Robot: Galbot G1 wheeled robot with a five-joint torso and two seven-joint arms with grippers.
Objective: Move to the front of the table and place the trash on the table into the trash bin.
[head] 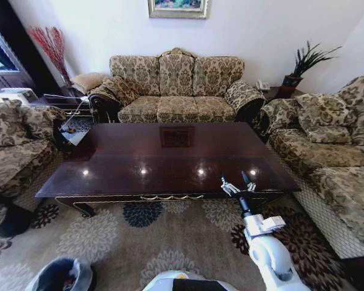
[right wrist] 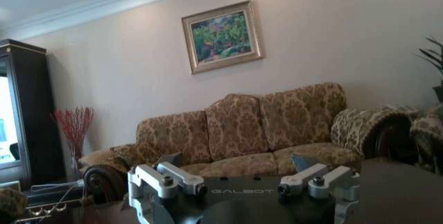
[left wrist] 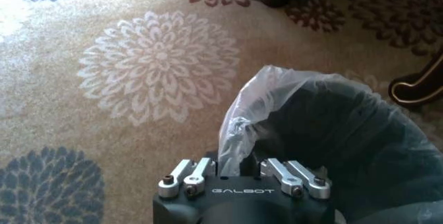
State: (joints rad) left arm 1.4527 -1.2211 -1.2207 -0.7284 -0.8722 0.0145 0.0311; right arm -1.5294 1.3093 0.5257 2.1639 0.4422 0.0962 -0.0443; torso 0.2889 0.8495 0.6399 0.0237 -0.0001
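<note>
The bin (head: 60, 276) sits on the carpet (head: 127, 242) at the robot's lower left, in front of the table (head: 170, 160). The left gripper (left wrist: 242, 175) hangs over its bag-lined rim (left wrist: 256, 105), fingers apart, holding nothing. The right gripper (head: 238, 183) hovers at the table's front right edge, fingers spread wide, pointing toward the sofa (head: 176, 88)
</note>
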